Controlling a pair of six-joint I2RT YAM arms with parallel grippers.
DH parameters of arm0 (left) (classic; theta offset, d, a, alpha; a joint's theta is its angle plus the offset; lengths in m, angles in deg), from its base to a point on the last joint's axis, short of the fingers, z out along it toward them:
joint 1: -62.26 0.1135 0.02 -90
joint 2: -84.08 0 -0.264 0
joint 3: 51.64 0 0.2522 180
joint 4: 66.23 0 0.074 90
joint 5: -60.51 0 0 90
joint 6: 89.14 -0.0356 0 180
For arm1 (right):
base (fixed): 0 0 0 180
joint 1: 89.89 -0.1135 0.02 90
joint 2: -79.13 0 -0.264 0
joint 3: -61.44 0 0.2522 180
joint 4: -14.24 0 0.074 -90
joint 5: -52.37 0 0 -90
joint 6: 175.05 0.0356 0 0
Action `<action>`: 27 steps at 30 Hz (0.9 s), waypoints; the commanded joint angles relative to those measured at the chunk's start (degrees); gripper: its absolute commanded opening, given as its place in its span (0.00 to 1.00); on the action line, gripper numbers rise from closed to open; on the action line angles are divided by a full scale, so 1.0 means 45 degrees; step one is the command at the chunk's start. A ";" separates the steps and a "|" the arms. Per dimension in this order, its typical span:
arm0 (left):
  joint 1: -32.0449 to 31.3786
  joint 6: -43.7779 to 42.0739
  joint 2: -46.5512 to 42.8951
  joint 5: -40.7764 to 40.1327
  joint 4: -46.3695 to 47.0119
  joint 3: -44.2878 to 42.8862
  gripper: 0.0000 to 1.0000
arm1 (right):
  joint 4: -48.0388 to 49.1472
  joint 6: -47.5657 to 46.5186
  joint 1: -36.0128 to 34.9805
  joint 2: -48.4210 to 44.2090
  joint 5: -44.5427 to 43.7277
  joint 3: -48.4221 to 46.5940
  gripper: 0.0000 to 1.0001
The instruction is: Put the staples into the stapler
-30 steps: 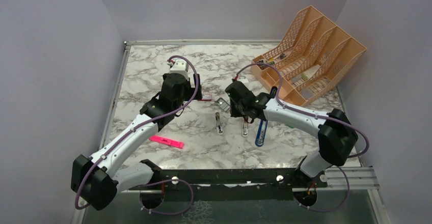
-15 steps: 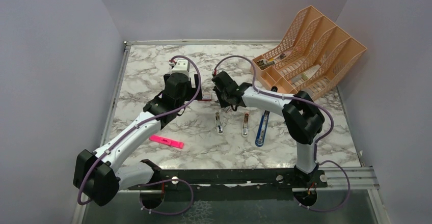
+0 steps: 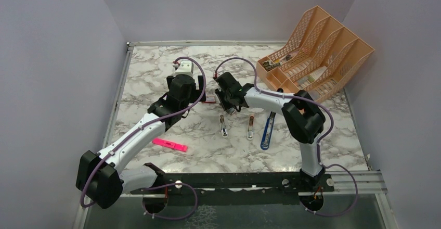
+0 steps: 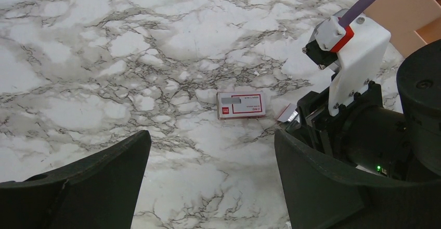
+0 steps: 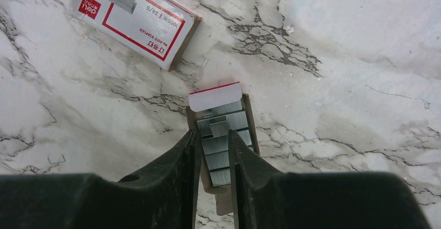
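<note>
The staples (image 5: 223,115) lie as grey strips in a small cardboard tray (image 5: 249,121) with a red-edged white flap. Its red-and-white box (image 5: 135,18) lies just beyond it. My right gripper (image 5: 212,138) hovers over the tray. Its fingers stand a narrow gap apart with staples showing between them, and they grip nothing. From above, the right gripper (image 3: 229,105) hides the tray. The blue stapler (image 3: 267,131) lies nearer the bases, with two slim metal pieces (image 3: 223,126) (image 3: 250,127) to its left. My left gripper (image 4: 210,187) is wide open and empty, short of the box (image 4: 243,105).
A pink highlighter (image 3: 170,145) lies at the near left of the marble table. An orange mesh file rack (image 3: 317,57) fills the far right corner. Purple walls close in on three sides. The two wrists stand close together near the box (image 3: 209,99).
My right arm has swung from above the metal pieces by the stapler back to the staples tray, and its fingers have parted slightly. The left arm has barely moved.
</note>
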 commanded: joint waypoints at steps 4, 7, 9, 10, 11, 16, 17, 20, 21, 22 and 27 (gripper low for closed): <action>0.0037 -0.0053 0.0125 -0.0384 0.0308 0.0109 0.89 | 0.0719 -0.0399 0.0096 0.0444 0.0223 -0.0335 0.29; 0.0038 -0.0073 0.0112 -0.0419 0.0279 0.0109 0.89 | 0.0780 -0.0372 0.0139 0.0503 0.0133 -0.0279 0.29; 0.0037 -0.0091 0.0105 -0.0424 0.0274 0.0109 0.89 | 0.0789 -0.0361 0.0164 0.0561 0.0081 -0.0278 0.29; 0.0037 -0.0092 0.0105 -0.0434 0.0272 0.0109 0.89 | 0.0785 -0.0355 0.0175 0.0594 0.0027 -0.0278 0.29; 0.0047 -0.0092 0.0125 -0.0428 0.0263 0.0109 0.89 | 0.0792 -0.0352 0.0183 0.0610 -0.0007 -0.0278 0.29; 0.0037 -0.0109 0.0181 -0.0405 0.0265 0.0090 0.89 | 0.0803 -0.0352 0.0203 0.0704 0.0005 -0.0274 0.29; 0.0042 -0.0112 0.0215 -0.0387 0.0269 0.0089 0.89 | 0.0807 -0.0352 0.0201 0.0726 0.0024 -0.0278 0.29; 0.0037 -0.0117 0.0218 -0.0384 0.0272 0.0088 0.89 | 0.0770 -0.0352 0.0223 0.0786 0.0011 -0.0298 0.27; 0.0040 -0.0130 0.0212 -0.0385 0.0272 0.0089 0.89 | 0.0732 -0.0357 0.0224 0.0814 -0.0019 -0.0315 0.26; 0.0038 -0.0131 0.0209 -0.0400 0.0263 0.0089 0.89 | 0.0710 -0.0362 0.0224 0.0825 -0.0079 -0.0332 0.25; 0.0037 -0.0131 0.0223 -0.0387 0.0264 0.0070 0.89 | 0.0470 -0.0315 0.0223 0.0792 -0.0530 -0.0434 0.18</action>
